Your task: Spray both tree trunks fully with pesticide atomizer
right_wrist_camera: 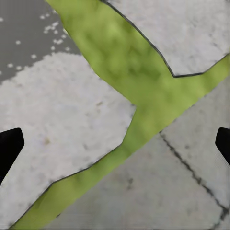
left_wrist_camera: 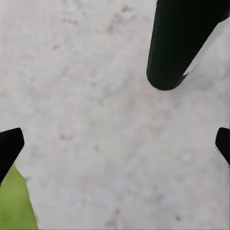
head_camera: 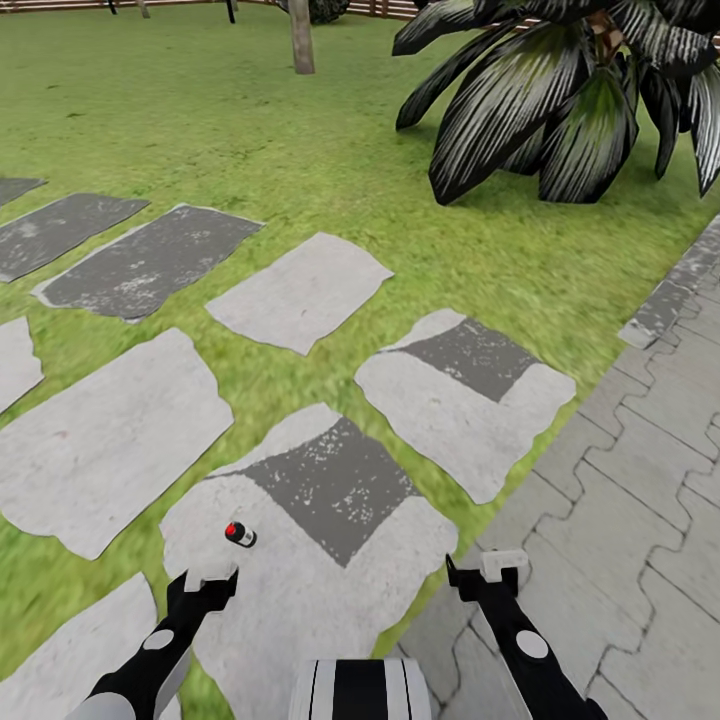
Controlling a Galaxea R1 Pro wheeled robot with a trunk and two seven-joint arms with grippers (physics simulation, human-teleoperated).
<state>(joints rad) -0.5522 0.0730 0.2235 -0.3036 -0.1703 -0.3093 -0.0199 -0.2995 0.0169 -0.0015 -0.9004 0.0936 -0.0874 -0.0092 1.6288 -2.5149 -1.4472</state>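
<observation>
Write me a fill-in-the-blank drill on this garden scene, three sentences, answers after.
1. The small dark object with the red dot stands on a pale stepping ____.
2. It lies nearer the ____ gripper than the right gripper.
3. The striped-leaf plant grows on the ____, beyond the grey paving.

Answers: stone; left; grass

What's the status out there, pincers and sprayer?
Left pincer and right pincer open, empty. Small dark object with red dot on pale stepping stone, ahead of left pincer. Nothing between.
</observation>
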